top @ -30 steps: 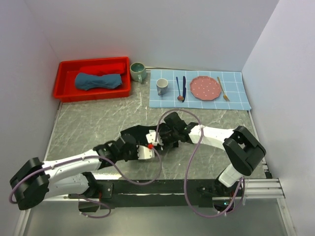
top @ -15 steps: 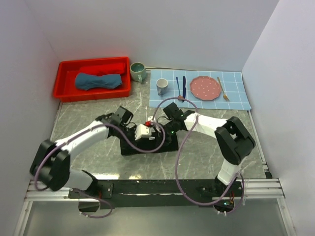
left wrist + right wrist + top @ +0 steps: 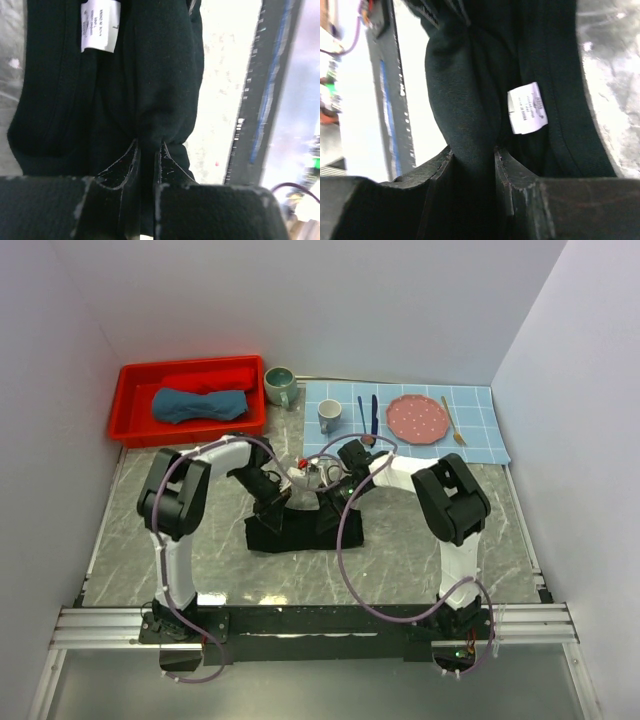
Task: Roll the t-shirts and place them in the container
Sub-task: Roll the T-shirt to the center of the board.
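The black t-shirt (image 3: 300,533) lies bunched in a thick band at the table's middle, and its white label (image 3: 99,25) shows in both wrist views. My left gripper (image 3: 272,502) stands at its far left edge. In the left wrist view this gripper (image 3: 147,150) is shut on a fold of the black cloth. My right gripper (image 3: 326,502) is beside it on the right. The right wrist view shows the right gripper (image 3: 472,155) pinching a thicker fold of the same shirt (image 3: 465,90). The slate-blue rolled t-shirt (image 3: 200,405) rests in the red tray (image 3: 135,430) at the back left.
A green mug (image 3: 279,385) stands next to the tray. The blue-checked placemat (image 3: 480,440) at the back right carries a white cup (image 3: 329,416), cutlery (image 3: 367,420), a pink plate (image 3: 418,419) and a fork (image 3: 453,421). Both arms' elbows arch over the marble tabletop (image 3: 170,530).
Both arms have drawn back from a low, stretched pose, and their grippers moved toward the far edge of the black t-shirt. The left jaws closed slightly further on the cloth.
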`<state>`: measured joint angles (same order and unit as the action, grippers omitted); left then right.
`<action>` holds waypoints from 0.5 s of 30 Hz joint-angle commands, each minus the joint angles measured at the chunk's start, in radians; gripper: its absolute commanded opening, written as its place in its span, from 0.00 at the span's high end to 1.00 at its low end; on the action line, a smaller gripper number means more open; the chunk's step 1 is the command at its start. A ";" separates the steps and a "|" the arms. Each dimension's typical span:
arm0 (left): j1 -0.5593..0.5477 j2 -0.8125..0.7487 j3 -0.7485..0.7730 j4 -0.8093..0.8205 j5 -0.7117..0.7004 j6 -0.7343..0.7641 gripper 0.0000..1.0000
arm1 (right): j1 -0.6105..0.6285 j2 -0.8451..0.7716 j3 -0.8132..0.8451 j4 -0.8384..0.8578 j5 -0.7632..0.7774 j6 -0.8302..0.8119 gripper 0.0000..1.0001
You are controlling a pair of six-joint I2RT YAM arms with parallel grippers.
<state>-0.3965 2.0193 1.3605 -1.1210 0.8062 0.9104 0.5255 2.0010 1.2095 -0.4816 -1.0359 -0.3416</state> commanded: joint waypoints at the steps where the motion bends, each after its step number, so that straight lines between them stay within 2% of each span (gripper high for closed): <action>1: 0.025 0.108 0.043 -0.123 -0.048 0.085 0.98 | -0.071 0.048 0.045 0.012 0.066 0.134 0.81; 3: 0.034 0.169 0.104 -0.202 -0.018 0.194 0.97 | -0.093 0.010 0.013 0.062 0.079 0.156 0.77; 4: 0.038 0.199 0.114 -0.253 -0.013 0.235 0.96 | -0.114 -0.052 0.001 0.069 0.091 0.158 0.70; 6: 0.041 0.214 0.127 -0.255 -0.022 0.248 0.97 | -0.136 -0.128 -0.025 0.046 0.126 0.107 0.62; 7: 0.039 0.220 0.132 -0.255 -0.031 0.251 0.97 | -0.146 -0.216 -0.037 0.005 0.154 0.083 0.51; 9: 0.038 0.240 0.146 -0.252 -0.027 0.248 0.96 | -0.191 -0.313 -0.108 -0.040 0.184 0.032 0.00; 12: 0.010 0.256 0.150 -0.252 -0.032 0.239 0.97 | -0.228 -0.476 -0.187 -0.118 0.276 -0.063 0.00; 14: -0.005 0.256 0.147 -0.252 -0.042 0.232 0.98 | -0.229 -0.618 -0.240 -0.107 0.360 -0.103 0.00; 15: -0.016 0.259 0.147 -0.252 -0.041 0.228 0.97 | -0.222 -0.671 -0.281 -0.101 0.365 -0.196 0.00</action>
<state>-0.3672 2.2272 1.5269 -1.3693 0.9253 1.0809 0.2802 1.5272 1.0271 -0.5320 -0.8085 -0.3359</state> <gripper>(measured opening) 0.119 0.998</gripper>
